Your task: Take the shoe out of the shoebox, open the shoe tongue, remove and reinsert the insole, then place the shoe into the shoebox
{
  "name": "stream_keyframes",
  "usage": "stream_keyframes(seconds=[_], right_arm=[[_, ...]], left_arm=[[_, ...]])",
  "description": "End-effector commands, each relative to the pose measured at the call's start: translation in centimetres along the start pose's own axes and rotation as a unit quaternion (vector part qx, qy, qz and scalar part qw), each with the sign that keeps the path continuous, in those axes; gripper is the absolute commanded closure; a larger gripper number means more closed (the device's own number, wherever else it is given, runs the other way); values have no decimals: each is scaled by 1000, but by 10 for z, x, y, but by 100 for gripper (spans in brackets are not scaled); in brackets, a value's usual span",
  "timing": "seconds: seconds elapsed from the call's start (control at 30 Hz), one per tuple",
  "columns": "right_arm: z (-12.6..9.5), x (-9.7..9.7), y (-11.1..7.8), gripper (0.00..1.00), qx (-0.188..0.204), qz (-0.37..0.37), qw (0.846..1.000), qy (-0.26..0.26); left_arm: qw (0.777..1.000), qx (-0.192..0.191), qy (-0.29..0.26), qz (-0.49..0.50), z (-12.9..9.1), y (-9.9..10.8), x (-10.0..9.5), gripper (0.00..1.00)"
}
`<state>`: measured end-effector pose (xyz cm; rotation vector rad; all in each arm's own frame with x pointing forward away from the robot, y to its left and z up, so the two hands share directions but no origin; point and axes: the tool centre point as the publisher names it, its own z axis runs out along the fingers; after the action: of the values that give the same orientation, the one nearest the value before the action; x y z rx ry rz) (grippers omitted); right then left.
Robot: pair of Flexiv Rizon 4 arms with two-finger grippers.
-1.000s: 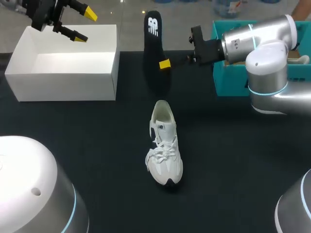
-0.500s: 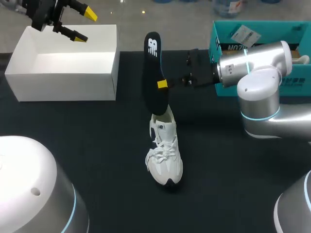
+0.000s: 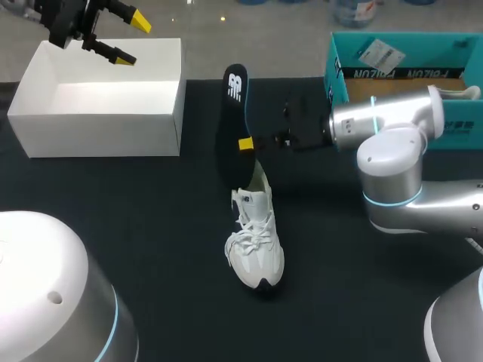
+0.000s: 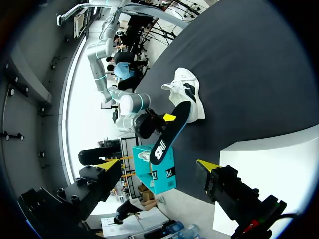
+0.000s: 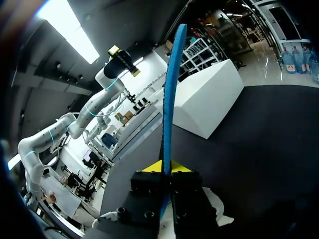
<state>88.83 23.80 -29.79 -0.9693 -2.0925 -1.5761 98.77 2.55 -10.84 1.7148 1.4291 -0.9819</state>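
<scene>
White lace-up sneaker [image 3: 255,245] is standing on its sole in the middle of the dark tabletop [image 3: 151,226]. Its long axis is running from far to near, with the toe pointing at the near edge and the heel opening facing the far side. The right end effector [image 3: 241,143] is clenching a long black insole [image 3: 230,124] by its middle. The insole is standing steeply and leaning a little, the logo end pointing up and away and the lower end meeting the heel opening; I cannot tell if it is going inside. The left end effector [image 3: 130,39] is released and is hanging with fingers spread above the far corner of the white cardboard shoebox [image 3: 98,98], well apart from the sneaker.
</scene>
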Motion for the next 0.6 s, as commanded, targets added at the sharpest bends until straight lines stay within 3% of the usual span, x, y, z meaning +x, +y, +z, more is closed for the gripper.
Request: stream_keyframes(seconds=[0.03,0.23,0.4,0.6], right_arm=[[3,-1,-6,100,4,6,1000,-4],[-3,1,-6,100,0,9,1000,-11],[-20,7,10,100,-9,-15,999,-36],[-42,2,11,100,-4,-18,998,-58]], left_arm=[[1000,0,2,0,-1,0,0,0],[1000,0,2,0,-1,0,0,0],[1000,0,2,0,-1,0,0,0],[1000,0,2,0,-1,0,0,0]])
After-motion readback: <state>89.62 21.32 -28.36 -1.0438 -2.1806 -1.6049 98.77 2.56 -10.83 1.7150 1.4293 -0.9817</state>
